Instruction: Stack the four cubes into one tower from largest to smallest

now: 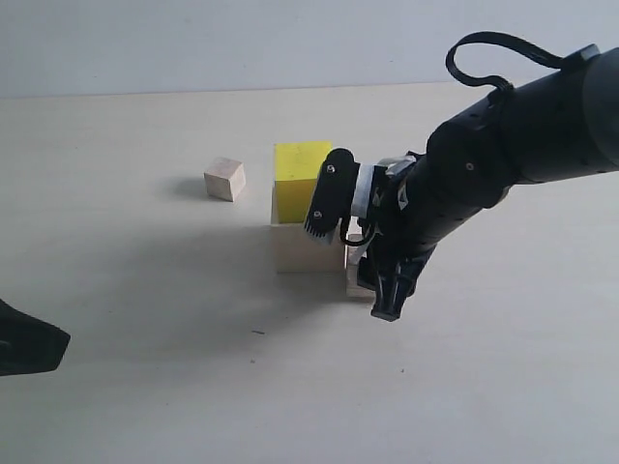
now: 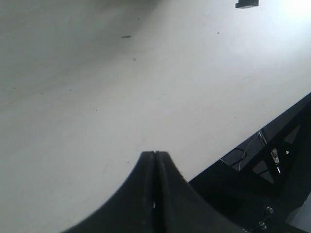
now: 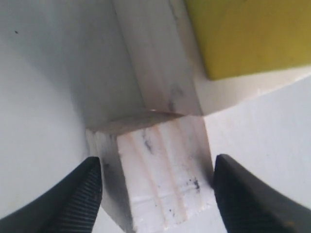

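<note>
pale tabletop [image 1: 145, 396] under a plain white wall.

exterior view: the large wood cube [image 1: 306, 249] sits near the middle with the yellow cube [image 1: 298, 172] stacked on it. the small wood cube [image 1: 224, 179] stands alone on the table, well off to the left. the right gripper [image 1: 352, 269] reaches down just right of the stack with its jaws spread. the medium cube [image 1: 354, 282] peeks out between them, mostly hidden. the left arm [image 1: 24, 348] lies low at the bottom left corner, well apart from all the cubes.

left wrist view: the left gripper [image 2: 155, 154] is closed, fingers pressed together with nothing between them, over bare table near its edge.

right wrist view: the speckled medium cube [image 3: 163, 179] rests on the table right up against the large wood cube [image 3: 160, 68], with the yellow cube [image 3: 243, 34] above. the right gripper [image 3: 158, 160] straddles the medium cube, jaws wide, ribbed pads [image 3: 82, 194] close by its two sides. i cannot tell if they touch.
</note>
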